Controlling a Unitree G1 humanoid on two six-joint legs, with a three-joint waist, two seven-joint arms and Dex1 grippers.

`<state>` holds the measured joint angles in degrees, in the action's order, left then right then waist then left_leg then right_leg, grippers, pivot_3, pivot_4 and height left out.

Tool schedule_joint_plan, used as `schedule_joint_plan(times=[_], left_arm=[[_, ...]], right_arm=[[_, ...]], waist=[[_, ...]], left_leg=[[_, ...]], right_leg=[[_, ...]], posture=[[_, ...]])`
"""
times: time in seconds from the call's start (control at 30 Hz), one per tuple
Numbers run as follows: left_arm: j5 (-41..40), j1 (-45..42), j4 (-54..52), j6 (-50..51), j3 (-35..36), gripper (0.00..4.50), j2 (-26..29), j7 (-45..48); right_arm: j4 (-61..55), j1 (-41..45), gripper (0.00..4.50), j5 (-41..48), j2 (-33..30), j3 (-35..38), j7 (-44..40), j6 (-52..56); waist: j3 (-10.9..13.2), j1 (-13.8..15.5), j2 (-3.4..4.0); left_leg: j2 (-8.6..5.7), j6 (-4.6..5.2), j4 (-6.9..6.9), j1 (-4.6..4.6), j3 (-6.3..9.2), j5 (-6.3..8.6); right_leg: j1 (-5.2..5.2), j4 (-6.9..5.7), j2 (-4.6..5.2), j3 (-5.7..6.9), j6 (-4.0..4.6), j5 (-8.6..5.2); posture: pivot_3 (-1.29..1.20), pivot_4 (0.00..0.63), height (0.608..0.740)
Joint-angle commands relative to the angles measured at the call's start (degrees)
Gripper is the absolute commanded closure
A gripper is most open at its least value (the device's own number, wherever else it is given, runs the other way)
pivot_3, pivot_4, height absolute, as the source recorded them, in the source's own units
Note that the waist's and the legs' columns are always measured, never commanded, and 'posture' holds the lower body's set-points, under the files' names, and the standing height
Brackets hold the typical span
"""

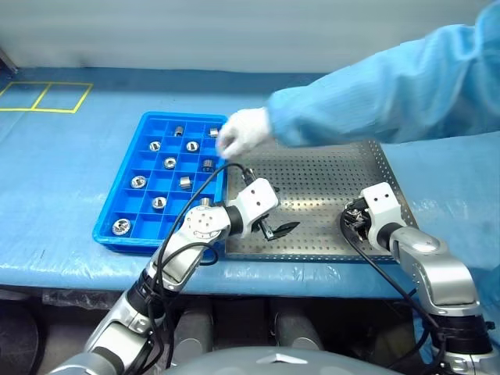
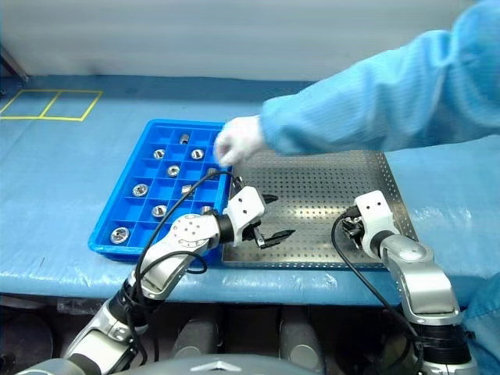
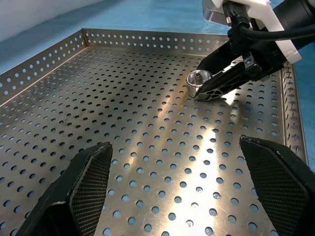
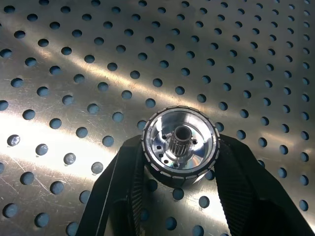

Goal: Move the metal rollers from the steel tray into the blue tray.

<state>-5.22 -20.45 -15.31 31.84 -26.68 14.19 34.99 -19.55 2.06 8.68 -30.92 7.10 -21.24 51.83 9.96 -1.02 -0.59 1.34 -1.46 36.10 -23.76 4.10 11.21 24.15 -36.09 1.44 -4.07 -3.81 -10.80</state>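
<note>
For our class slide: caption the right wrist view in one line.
Right gripper closed on a metal roller, its fingers either side, over the steel tray.

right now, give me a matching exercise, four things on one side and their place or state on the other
Things:
1. left gripper
2. right gripper
3. gloved hand
4. steel tray

Place or state:
A. over the blue tray's far corner
B. jaws wide open, holding nothing
C. on the blue table cover, right of the blue tray
D. jaws closed around a roller

Pairs: 1-B, 2-D, 3-A, 4-C
</note>
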Motion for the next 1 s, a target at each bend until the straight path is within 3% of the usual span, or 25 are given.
schedule_joint_plan(times=[0.03, 0.23, 0.53, 0.87, 1.0], left_arm=[[-0.3, 0.5, -2.8, -0.5, 1.2, 0.00, 0.2, -0.3], [-0.9, 2.5, -6.6, 1.4, 4.4, 0.00, 2.0, -1.3], [-0.7, 7.5, -16.7, 6.3, 9.9, 0.00, 6.7, -4.5], [5.4, 14.7, -30.7, 21.3, 17.4, 0.00, 15.0, -12.8], [6.5, 17.2, -35.0, 26.7, 20.6, 0.00, 16.7, -14.9]], right_arm=[[-1.1, 0.8, 2.81, 0.5, 0.7, 0.6, 0.4, -0.6], [-4.4, 1.4, 2.81, 2.8, 1.5, 0.7, -1.6, -1.9], [-11.0, 4.9, 2.81, 7.8, 1.5, -4.8, -7.8, -3.8], [-7.5, 12.5, 2.81, 9.2, 7.2, -15.0, -9.7, -5.8], [-5.8, 14.6, 2.81, 9.2, 9.1, -19.3, -11.5, -6.4]], waist=[[0.0, 0.0, 0.00], [0.0, 0.0, 0.00], [0.0, 0.5, 0.00], [0.0, 0.9, -0.07], [0.1, 2.6, -0.09]], left_leg=[[0.00, 0.00, 0.00, 0.01, 0.00, 0.00], [0.00, 0.00, 0.00, 0.02, 0.00, 0.00], [0.02, 0.00, -0.02, 0.04, 0.03, 0.00], [0.06, 0.00, -0.13, 0.07, 0.11, 0.00], [0.07, 0.00, -0.13, 0.06, 0.18, 0.00]], right_leg=[[0.00, 0.00, 0.00, 0.00, 0.00, 0.00], [-0.01, -0.01, 0.00, 0.00, 0.00, 0.00], [-0.01, -0.03, -0.02, 0.01, 0.00, 0.00], [-0.02, -0.02, -0.06, 0.08, 0.05, -0.03], [-0.02, -0.03, -0.07, 0.15, 0.07, -0.04]], posture=[[0.07, 0.150, 0.740], [0.08, 0.150, 0.740], [0.13, 0.150, 0.740], [0.25, 0.150, 0.740], [0.31, 0.150, 0.740]])
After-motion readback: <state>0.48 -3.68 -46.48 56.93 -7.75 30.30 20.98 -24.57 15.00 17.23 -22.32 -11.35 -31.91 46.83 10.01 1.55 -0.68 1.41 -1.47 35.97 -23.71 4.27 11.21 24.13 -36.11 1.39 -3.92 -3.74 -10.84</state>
